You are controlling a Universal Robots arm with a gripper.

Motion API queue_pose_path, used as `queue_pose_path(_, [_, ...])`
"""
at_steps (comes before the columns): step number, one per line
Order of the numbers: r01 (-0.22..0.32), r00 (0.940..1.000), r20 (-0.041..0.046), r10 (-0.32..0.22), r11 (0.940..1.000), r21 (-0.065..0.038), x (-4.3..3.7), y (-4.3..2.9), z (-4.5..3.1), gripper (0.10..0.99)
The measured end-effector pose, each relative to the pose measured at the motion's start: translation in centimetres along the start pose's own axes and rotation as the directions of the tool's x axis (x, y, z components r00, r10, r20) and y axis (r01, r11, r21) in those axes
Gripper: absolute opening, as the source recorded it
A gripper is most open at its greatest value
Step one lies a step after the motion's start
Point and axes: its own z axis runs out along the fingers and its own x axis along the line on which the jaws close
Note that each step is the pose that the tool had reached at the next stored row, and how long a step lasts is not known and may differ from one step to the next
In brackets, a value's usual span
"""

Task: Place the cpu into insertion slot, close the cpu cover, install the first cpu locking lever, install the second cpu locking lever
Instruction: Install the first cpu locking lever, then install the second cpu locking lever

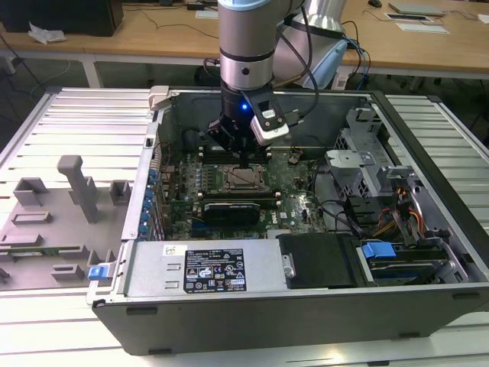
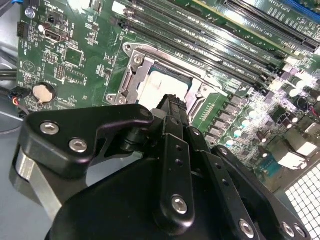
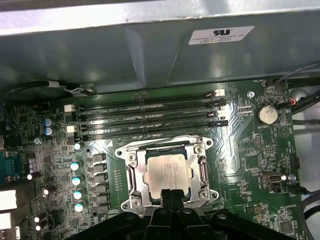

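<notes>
**Gripper poised over the seated CPU**

The small flat square cpu [image 3: 167, 173] with its pale silvery-grey metal top lies inside the insertion slot [image 3: 131, 176], the square socket with a silvery metal rim set into the green circuit board [image 3: 250, 150]. The thin silvery metal frame of the cpu cover [image 3: 165, 146] lies down around the chip, its central window leaving the chip top visible in both wrist views.

The black gripper [image 3: 171, 194] hangs just above the near edge of the socket, its two fingers pressed together with nothing between them. In the exterior view the gripper [image 1: 243, 159] points straight down over the cpu [image 1: 243, 179], inside the open grey metal computer case [image 1: 229, 321] lying on the slatted surface [image 1: 69, 122].

Four long black memory slots [image 3: 150, 112] run beside the socket, on the side away from the gripper. A round silver coin battery [image 3: 266, 114] sits on the board well apart from the socket
</notes>
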Motion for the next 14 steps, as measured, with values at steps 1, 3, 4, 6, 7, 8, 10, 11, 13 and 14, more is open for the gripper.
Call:
queue_pose_path(1, [0.0, 1.0, 0.0, 0.0, 1.0, 0.0, 0.0, 0.0, -0.01, 0.106])
queue_pose_path(3, [0.0, 1.0, -0.0001, 0.0, 1.0, 0.0, 0.0, 0.0, -0.03, 0.106])
queue_pose_path(4, [0.0, 1.0, -0.0001, 0.0, 1.0, 0.0, 0.0, 0.0, -0.03, 0.106])
queue_pose_path(6, [0.0, 1.0, -0.0001, 0.0, 1.0, 0.0, 0.0, 0.0, -0.05, 0.106])
queue_pose_path(7, [0.0, 1.0, -0.0001, 0.0, 1.0, 0.0, 0.0, 0.0, -0.06, 0.106])
queue_pose_path(8, [0.0, 1.0, -0.0001, 0.0, 1.0, 0.0, 0.0, 0.0, -0.07, 0.106])
queue_pose_path(10, [0.0, 1.0, -0.0001, 0.0, 1.0, 0.0, 0.0, 0.0, -0.07, 0.106])
queue_pose_path(11, [0.0, 1.0, -0.0001, 0.0, 1.0, 0.0, 0.0, 0.0, -0.08, 0.106])
queue_pose_path(13, [0.0, 1.0, -0.0001, 0.0, 1.0, 0.0, 0.0, 0.0, -0.1, 0.106])
queue_pose_path(14, [0.0, 1.0, -0.0001, 0.0, 1.0, 0.0, 0.0, 0.0, -0.1, 0.106])
